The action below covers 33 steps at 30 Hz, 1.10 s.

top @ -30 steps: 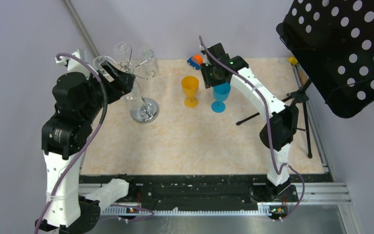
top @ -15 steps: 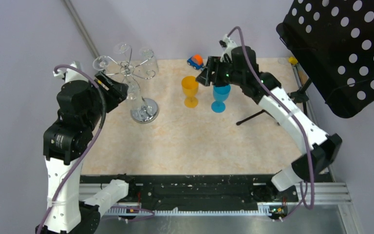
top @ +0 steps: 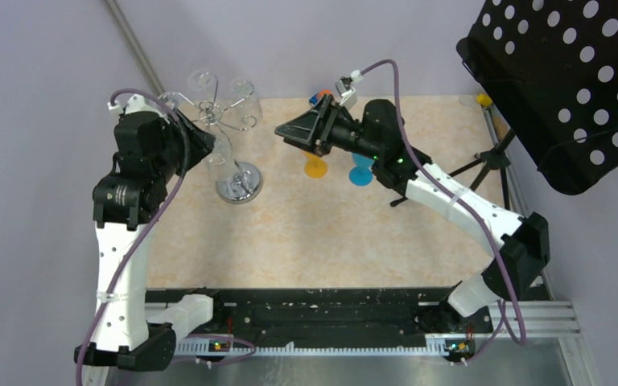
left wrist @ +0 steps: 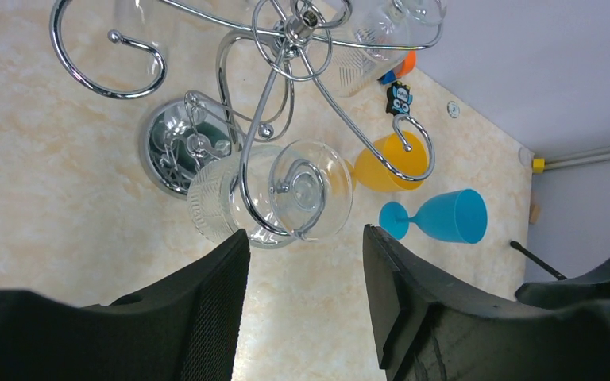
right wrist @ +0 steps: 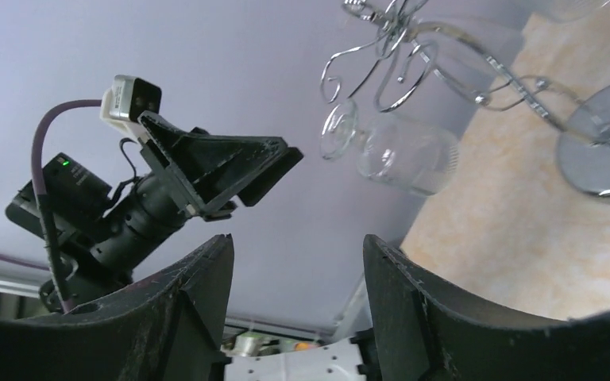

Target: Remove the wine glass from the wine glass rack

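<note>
The left gripper [left wrist: 306, 242], jaws spread (empty), sits just short of the wine glass [left wrist: 286, 194], which hangs by its foot on the wine glass rack [top: 240, 183]. Beyond, an orange goblet [left wrist: 389, 163] and a blue goblet [left wrist: 445, 216] stand on the worktop [top: 330, 233]. The right gripper [right wrist: 295, 242], jaws spread, has swung from them toward the rack.

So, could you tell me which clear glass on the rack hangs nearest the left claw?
The glass on the hook just ahead of the open left claw; the other glasses hang on the far side of the rack.

Overhead view from near edge, both wrist views facing the shared wine glass rack [top: 239, 189]
</note>
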{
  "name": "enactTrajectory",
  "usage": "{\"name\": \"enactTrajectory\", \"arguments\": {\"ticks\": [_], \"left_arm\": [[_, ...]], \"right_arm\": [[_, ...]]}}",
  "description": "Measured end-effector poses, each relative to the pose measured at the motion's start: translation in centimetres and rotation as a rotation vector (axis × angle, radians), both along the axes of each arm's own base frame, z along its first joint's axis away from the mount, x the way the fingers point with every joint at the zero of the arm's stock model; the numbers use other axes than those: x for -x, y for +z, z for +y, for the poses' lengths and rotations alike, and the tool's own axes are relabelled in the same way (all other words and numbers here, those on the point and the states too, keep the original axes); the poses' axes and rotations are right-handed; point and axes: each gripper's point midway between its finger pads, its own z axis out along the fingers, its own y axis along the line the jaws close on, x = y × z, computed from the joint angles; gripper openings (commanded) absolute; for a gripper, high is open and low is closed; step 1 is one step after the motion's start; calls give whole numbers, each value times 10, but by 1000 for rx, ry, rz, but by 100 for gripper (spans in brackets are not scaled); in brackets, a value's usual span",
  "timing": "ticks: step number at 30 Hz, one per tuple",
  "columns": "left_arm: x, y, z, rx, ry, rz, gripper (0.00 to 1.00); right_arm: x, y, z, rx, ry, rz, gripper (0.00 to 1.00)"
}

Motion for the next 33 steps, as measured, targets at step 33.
{"name": "enactTrajectory", "arguments": {"ticks": [33], "left_arm": [[54,46,57,-164,203,-184,66]], "right_arm": [[-15,-22,130,-133,-165,368,44]]}}
